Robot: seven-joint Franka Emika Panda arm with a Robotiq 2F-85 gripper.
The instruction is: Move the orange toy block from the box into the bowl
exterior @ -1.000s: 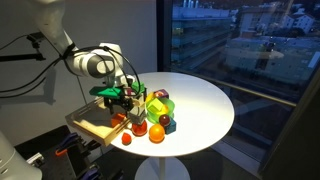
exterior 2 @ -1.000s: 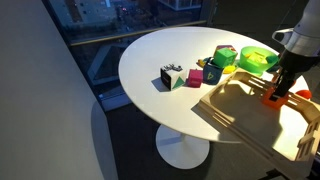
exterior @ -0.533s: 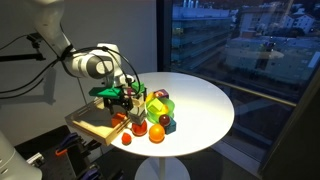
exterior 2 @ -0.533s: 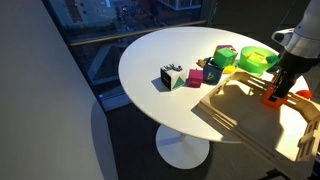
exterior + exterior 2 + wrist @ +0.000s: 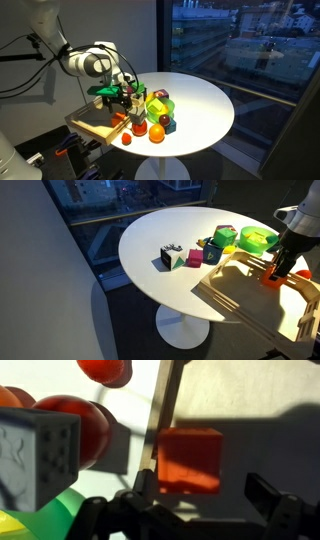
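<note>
wrist view: fingers (image 5: 268,497) flank orange block (image 5: 190,458)

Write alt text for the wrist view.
An orange block lies on the floor of the box, framed by the fingers of the open gripper. Outside the box wall sit a grey cube and reddish balls.

Your round white table (image 5: 205,100) stands beside a tall window (image 5: 245,45) looking onto bluish city buildings. In an exterior view its pedestal base (image 5: 183,330) rests on dark floor (image 5: 125,320), close to a pale wall (image 5: 35,290).
</note>
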